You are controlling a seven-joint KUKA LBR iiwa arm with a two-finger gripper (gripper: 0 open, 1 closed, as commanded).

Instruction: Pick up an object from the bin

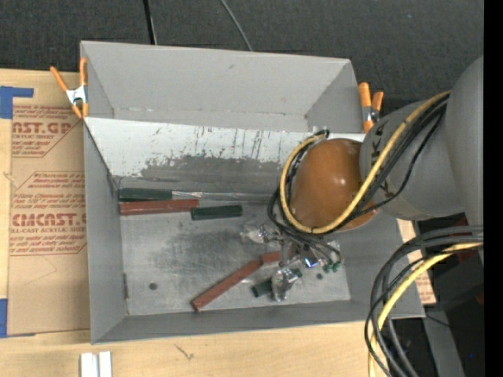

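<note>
My gripper (pixel 284 280) reaches down at the bin's front right, just below the orange cover on the wrist. Its fingertips sit at the right end of a long reddish-brown stick (pixel 229 283) that lies slanted across the front of the floor. A small dark green piece (pixel 261 290) lies right beside the fingertips. A crumpled bit of clear plastic (pixel 255 232) rests just left of the gripper body. Whether anything is between the fingers is hidden by the tangle of parts there.
Along the back of the floor lie a dark green bar (pixel 145 195), a reddish-brown bar (pixel 159 206) and a short dark green bar (pixel 216 211). The arm and its cables cover the bin's right side.
</note>
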